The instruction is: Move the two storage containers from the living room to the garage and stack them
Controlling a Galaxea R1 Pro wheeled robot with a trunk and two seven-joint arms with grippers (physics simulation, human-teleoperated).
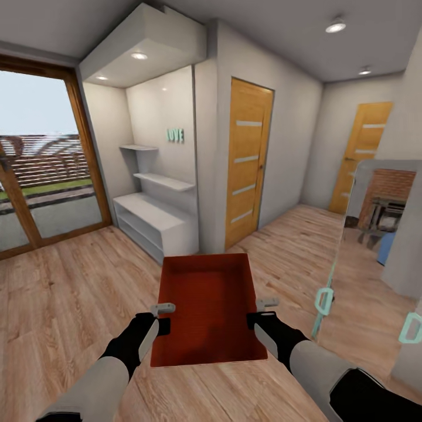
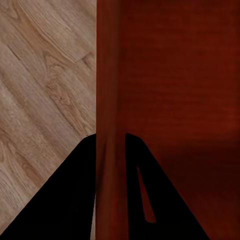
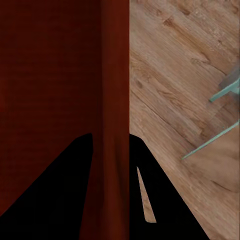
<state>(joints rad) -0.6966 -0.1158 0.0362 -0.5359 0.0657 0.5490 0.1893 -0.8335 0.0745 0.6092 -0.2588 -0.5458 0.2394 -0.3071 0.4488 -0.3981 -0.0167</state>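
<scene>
Off to the far left of the left jaws, a big window (image 1: 41, 158) with a wooden frame looks out on a fence and grass. Ahead of those jaws stands a white alcove with shelves (image 1: 155, 181) and a low white cabinet (image 1: 155, 225), with teal letters (image 1: 175, 135) on its back wall.

The left gripper (image 1: 162, 316) has its jaws closed on the left wall of the bin (image 1: 208, 308); in the left wrist view the left gripper (image 2: 111, 137) shows one dark finger on each side of that red-orange wall, touching it. The bin hangs between the two pairs of jaws, above the wood plank floor (image 1: 64, 305), open side up, its far end pointing toward the alcove. It looks like a single bin, though I cannot tell whether another sits nested in it.

The right gripper (image 1: 262, 313) likewise has its jaws closed on the bin's right wall, and the right wrist view shows the right gripper (image 3: 111, 136) straddling the wall in the same way.

Ahead and slightly left of the right jaws is an orange-brown door (image 1: 247, 161) with pale strips; a second such door (image 1: 360, 155) stands farther right. Just right of the right jaws is a glass panel (image 1: 334, 258) with teal handles (image 1: 323, 300), and beyond it red brick (image 1: 390, 184).
</scene>
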